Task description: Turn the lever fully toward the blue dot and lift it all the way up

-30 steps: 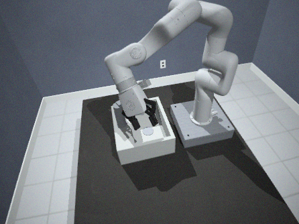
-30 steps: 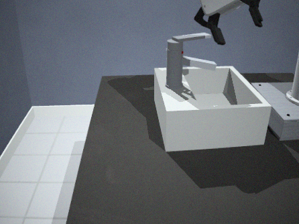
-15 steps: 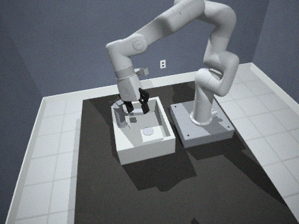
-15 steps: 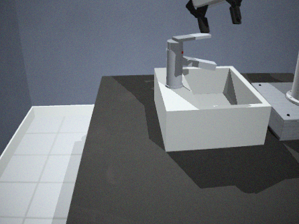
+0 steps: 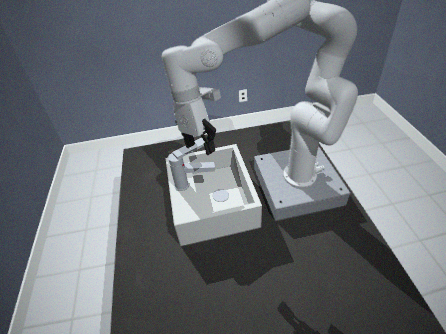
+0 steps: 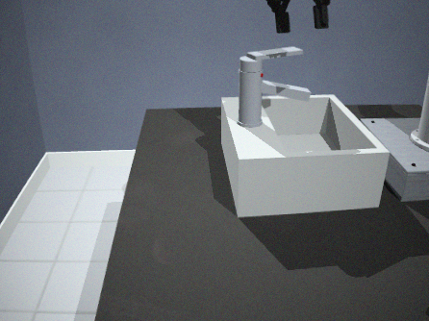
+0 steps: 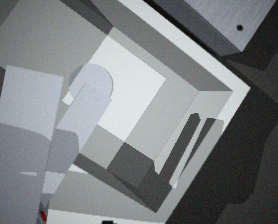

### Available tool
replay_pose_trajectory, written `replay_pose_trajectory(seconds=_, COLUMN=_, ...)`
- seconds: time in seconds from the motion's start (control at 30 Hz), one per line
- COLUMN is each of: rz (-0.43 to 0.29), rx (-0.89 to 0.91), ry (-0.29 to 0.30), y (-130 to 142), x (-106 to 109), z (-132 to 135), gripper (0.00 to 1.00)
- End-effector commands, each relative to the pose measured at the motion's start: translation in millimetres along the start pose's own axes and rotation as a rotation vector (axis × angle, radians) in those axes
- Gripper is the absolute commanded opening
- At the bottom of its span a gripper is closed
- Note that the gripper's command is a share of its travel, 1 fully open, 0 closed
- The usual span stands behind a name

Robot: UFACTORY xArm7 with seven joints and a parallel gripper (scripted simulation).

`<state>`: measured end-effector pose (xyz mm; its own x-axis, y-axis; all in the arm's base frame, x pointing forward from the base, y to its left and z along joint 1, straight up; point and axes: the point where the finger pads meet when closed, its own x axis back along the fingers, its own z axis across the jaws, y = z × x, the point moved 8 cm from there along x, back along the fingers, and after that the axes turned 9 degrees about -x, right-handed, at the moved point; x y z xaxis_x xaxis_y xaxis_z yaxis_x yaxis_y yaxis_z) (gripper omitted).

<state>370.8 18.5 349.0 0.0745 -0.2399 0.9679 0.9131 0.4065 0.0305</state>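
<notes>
The mixer tap (image 5: pixel 179 174) (image 6: pixel 250 92) stands upright at the middle of the left side of the white sink basin (image 5: pixel 220 226) (image 6: pixel 308 179). Its flat lever (image 5: pixel 179 154) (image 6: pixel 276 53) lies roughly level on top, pointing out over the bowl above the spout (image 5: pixel 202 166) (image 6: pixel 289 90). A red dot (image 6: pixel 262 75) (image 7: pixel 42 216) shows on the tap body; I see no blue dot. My gripper (image 5: pixel 199 143) (image 6: pixel 301 22) is open and empty, fingers pointing down, a short way above the lever's free end. In the wrist view the lever (image 7: pixel 27 102) and spout (image 7: pixel 82 117) fill the left side.
The basin has a round drain (image 5: pixel 220 195) in its floor and raised walls (image 7: pixel 200 75) around the bowl. The arm's grey base plate (image 5: pixel 300 188) (image 6: pixel 401 145) (image 7: pixel 215 20) sits close to the right of the sink. Both stand on a dark counter (image 5: pixel 150 276) (image 6: pixel 183 246).
</notes>
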Motion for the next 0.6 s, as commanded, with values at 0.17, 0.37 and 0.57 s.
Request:
replay_pose_trajectory(seconds=0.17, rz=0.003, rx=-0.082, ry=-0.113, y=-19.7, x=16.1, z=-30.1, gripper=1.0)
replay_pose_trajectory(seconds=0.37, rz=0.004, rx=-0.114, ry=-0.154, y=-27.8, x=21.9, z=-40.9, gripper=1.0)
replay_pose_trajectory(seconds=0.57, rz=0.005, rx=-0.161, ry=-0.213, y=-40.1, x=30.6, z=-56.2, gripper=1.0)
